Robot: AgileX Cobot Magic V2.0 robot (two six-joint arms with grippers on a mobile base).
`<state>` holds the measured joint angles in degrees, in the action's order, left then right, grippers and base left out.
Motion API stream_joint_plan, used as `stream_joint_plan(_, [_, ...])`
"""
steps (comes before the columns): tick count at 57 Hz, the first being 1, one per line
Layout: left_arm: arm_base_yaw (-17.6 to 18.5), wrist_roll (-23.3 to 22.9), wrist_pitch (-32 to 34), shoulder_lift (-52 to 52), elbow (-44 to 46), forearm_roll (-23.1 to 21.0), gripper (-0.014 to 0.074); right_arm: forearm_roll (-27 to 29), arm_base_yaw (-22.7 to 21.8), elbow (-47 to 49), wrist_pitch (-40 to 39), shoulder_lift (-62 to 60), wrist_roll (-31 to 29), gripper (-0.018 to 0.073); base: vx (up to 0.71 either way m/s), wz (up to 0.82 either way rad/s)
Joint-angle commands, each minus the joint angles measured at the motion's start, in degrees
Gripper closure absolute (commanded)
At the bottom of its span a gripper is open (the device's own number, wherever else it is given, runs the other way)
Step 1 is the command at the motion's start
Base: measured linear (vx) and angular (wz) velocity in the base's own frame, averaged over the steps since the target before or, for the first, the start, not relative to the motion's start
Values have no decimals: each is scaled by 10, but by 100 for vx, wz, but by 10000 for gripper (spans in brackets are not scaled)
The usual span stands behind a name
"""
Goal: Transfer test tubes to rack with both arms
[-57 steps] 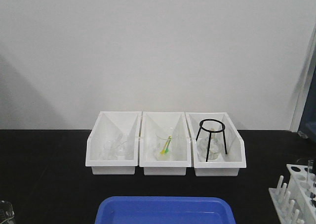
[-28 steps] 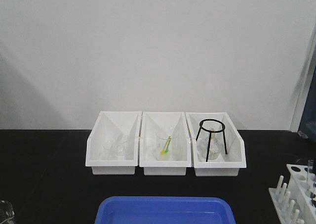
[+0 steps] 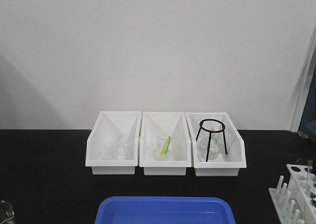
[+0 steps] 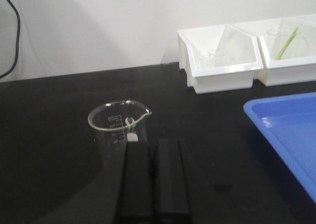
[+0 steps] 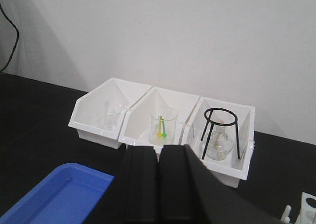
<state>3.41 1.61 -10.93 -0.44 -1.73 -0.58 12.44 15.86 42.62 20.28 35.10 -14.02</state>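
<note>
The white rack (image 3: 295,194) stands at the table's right front edge, cut off by the frame, with one slim clear test tube (image 3: 310,168) upright in it. A corner of the rack shows in the right wrist view (image 5: 305,207). More clear glassware, hard to make out, lies in the left white bin (image 3: 112,150). My left gripper (image 4: 153,146) is shut and empty, low over the black table just in front of a clear beaker (image 4: 117,126). My right gripper (image 5: 159,152) is shut and empty, raised in front of the bins. Neither arm shows in the front view.
Three white bins sit side by side at the back: the middle bin (image 3: 164,165) holds a beaker with yellow-green sticks, the right bin (image 3: 217,167) a black tripod stand (image 3: 212,133) over a flask. A blue tray (image 3: 165,211) lies at the front centre.
</note>
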Motion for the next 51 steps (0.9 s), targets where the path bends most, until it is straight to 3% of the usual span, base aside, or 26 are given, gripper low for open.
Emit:
stream_joint_plan(1, [-1, -3, 38, -6, -15, -6, 617, 2, 0, 17, -44, 0, -4, 567, 0, 0])
stream_joint_plan(34, [-1, -3, 38, -6, -15, -6, 617, -2, 0, 17, -44, 0, -7, 566, 0, 0])
stream_joint_plan(44, [-1, -3, 38, -6, -15, -6, 617, -43, -1, 15, -26, 13, -9, 566, 0, 0])
stream_joint_plan(51, [-1, -3, 38, -6, -15, -6, 617, -88, -1, -40, -73, 10, 10, 566, 0, 0])
